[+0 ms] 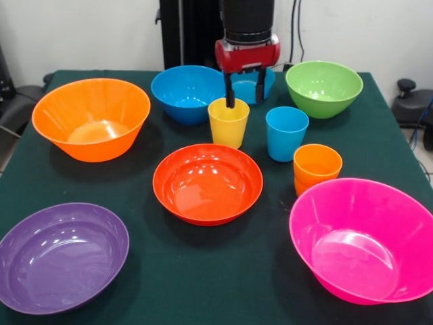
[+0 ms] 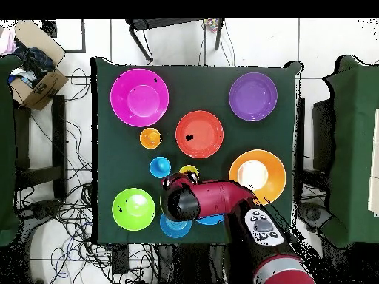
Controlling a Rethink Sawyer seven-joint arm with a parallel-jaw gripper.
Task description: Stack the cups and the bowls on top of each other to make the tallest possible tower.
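My gripper (image 1: pixel 245 93) is open and hangs just behind the yellow cup (image 1: pixel 228 123); one finger (image 1: pixel 230 96) is at the cup's far rim. The blue cup (image 1: pixel 287 133) and the nested orange cups (image 1: pixel 316 166) stand to its right. The bowls lie apart, none nested: orange (image 1: pixel 91 118), blue (image 1: pixel 184 93), a smaller blue one (image 1: pixel 254 87) behind the gripper, green (image 1: pixel 323 88), red-orange (image 1: pixel 208 184), pink (image 1: pixel 365 240), purple (image 1: pixel 61 256). In the overhead view the arm (image 2: pixel 203 200) hides the gripper; the yellow cup (image 2: pixel 189 171) shows at its edge.
The green tablecloth (image 1: pixel 145 298) covers the whole table. The robot's black pedestal (image 1: pixel 189 34) stands at the far edge. In the overhead view a cardboard box (image 2: pixel 37 80) and cables lie on the floor beside the table.
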